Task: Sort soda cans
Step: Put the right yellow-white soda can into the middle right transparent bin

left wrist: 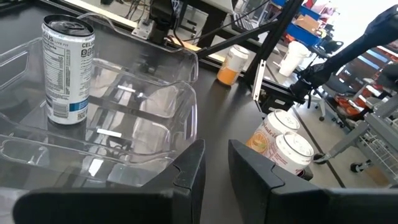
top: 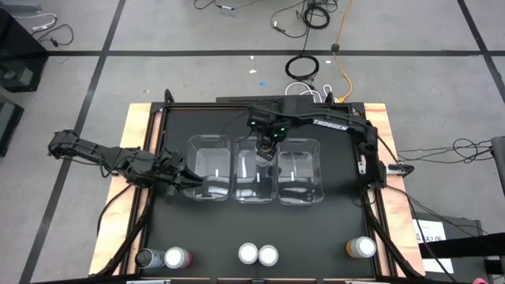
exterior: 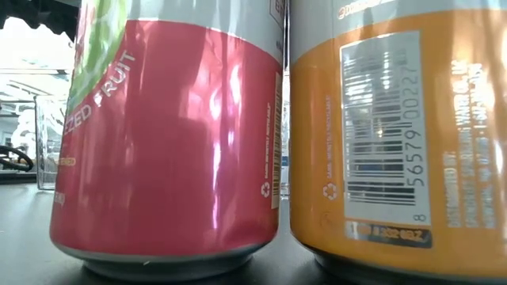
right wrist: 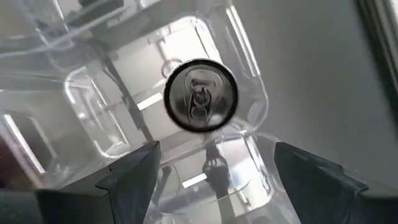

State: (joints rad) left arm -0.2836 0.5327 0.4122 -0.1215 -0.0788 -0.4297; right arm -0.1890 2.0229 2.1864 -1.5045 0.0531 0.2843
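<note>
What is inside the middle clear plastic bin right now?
One upright silver-topped can with a white and blue label stands in the middle clear plastic rectangular bin. From above, the right claw hangs open over it and covers it; the rest of the bin's floor looks bare.

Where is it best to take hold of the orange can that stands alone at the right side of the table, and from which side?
Grip the orange cylindrical metal can across its round side wall, just below the pale top, coming straight down from above. It stands upright and nothing stands close beside it, so there is probably room on both sides.
</note>
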